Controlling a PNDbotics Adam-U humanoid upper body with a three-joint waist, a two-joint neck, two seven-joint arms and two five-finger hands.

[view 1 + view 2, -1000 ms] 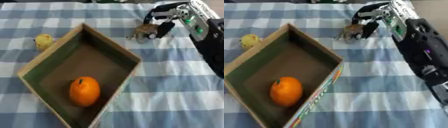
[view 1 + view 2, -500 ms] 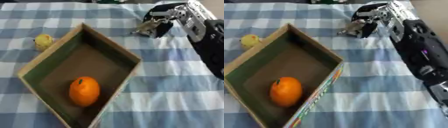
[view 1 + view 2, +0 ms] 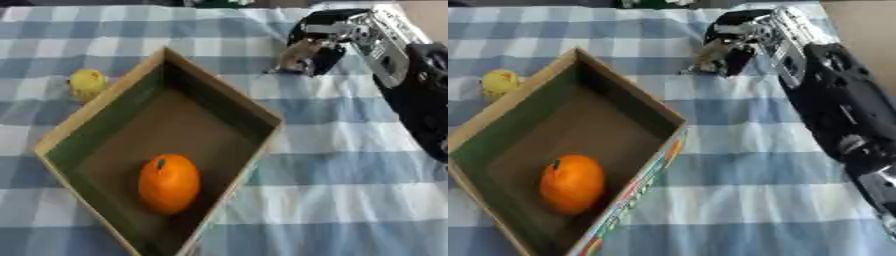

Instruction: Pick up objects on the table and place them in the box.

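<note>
I'm running the right arm [image 3: 833, 105] in from the right side, reaching toward the far middle of the blue-and-white checked tablecloth [image 3: 350, 165]. The right hand [image 3: 317, 42] is sitting above the cloth, just right of the box's far corner, fingers curled in and pinching a small brownish object [image 3: 296, 56]; I can't make out what the object is, only a pale blurred shape hanging between the fingertips. I can't tell whether it's clear of the cloth or still touching it. The cardboard box [image 3: 105, 105] is lying open on the left half of the scene, turned diamond-wise, one corner pointing far and one toward me, dark green inner walls, printed colours showing on the outer right wall in the right eye view. An orange [image 3: 168, 182] is lying inside the box on the floor, toward the near corner, stem end pointing far. A small yellow rounded object [image 3: 87, 83] is sitting on the cloth outside the box, just beside its far-left wall, well apart from the hand. I'm not seeing the left hand in either view. Some dark items are showing at the far edge of the table, too blurred to name.
</note>
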